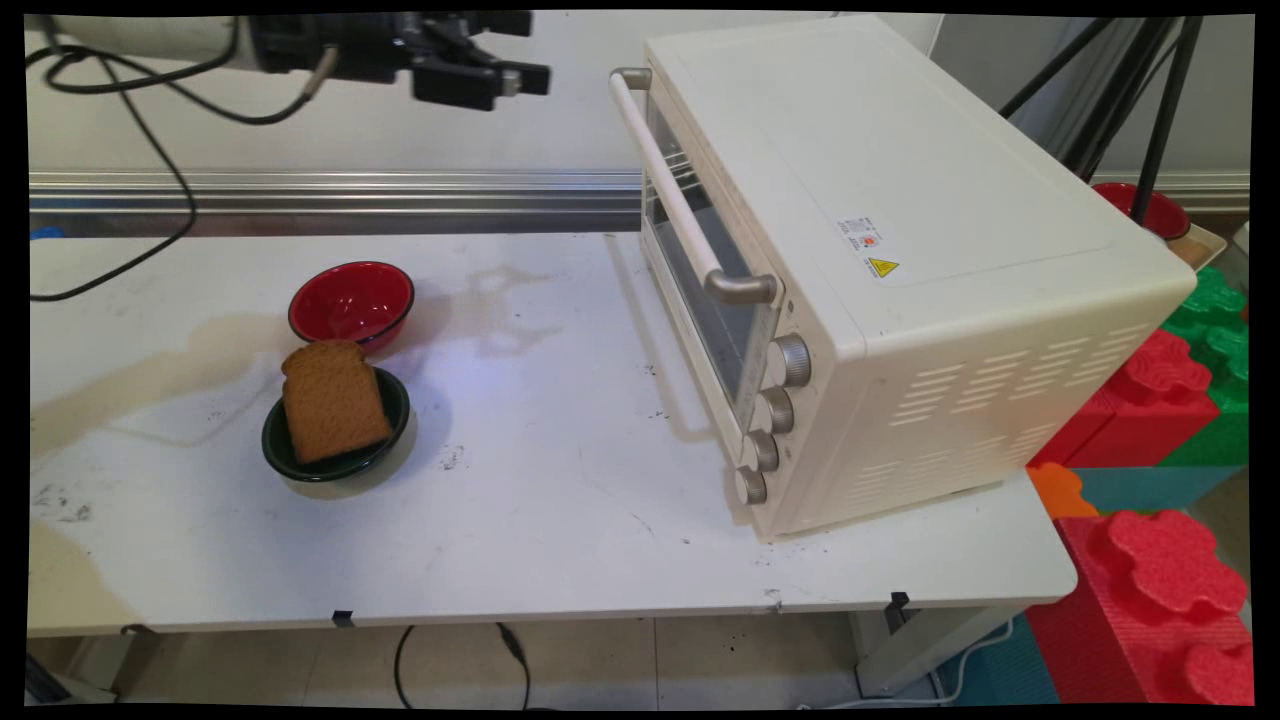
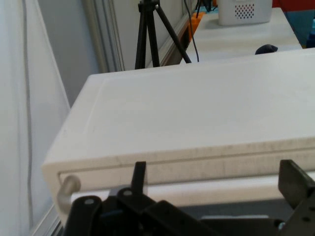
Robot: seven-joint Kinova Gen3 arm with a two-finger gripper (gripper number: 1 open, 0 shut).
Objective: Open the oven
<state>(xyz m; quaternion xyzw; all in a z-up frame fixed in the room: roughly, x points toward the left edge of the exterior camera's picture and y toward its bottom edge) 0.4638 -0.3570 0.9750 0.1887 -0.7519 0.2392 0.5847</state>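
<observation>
White arm link, black tool with angular linkage, looping black cables, seemingly unmarked.

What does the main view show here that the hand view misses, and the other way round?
Only the main view shows the red bowl, the bread slice leaning in the dark green bowl, and the oven's knobs. Only the hand view shows a white perforated box beyond the oven. Both show the toaster oven, its door handle and the open, empty tool.
</observation>
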